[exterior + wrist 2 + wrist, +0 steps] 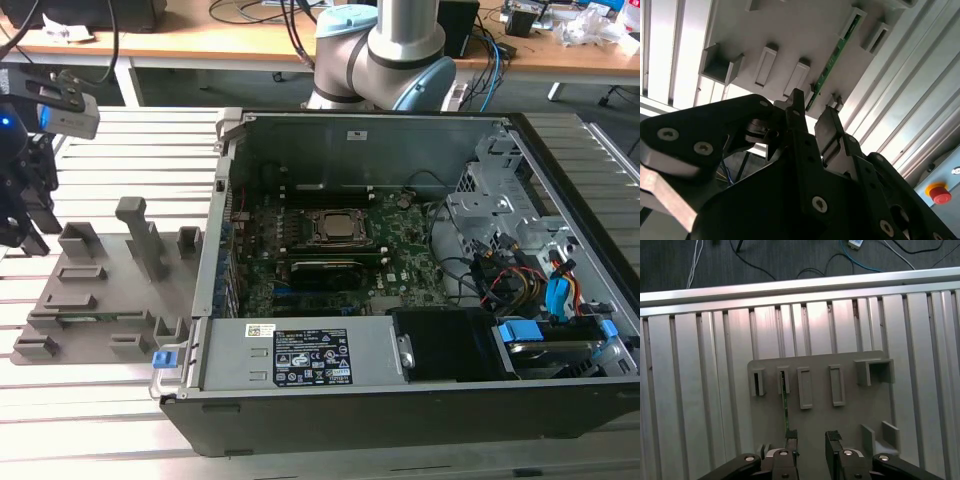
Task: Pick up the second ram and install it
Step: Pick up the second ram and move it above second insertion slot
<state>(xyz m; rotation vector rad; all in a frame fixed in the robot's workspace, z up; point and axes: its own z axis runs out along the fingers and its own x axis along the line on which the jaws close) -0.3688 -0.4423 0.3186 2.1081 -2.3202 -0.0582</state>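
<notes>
Slotted aluminium table (690, 390), grey fixture plate (815, 420): gripper (812, 440) jaws apart, empty; second ram (785, 400) stands edgewise in plate slot, just beside one finger (791, 436).

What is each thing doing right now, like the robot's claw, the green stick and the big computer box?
Gray holder: lying flat on the slatted table.
Green stick: standing on its edge in a slot of the holder, not held.
Gripper: open, holding nothing, just above the holder near the stick's end.
Computer box: lying on its side, cover off, insides showing.
</notes>
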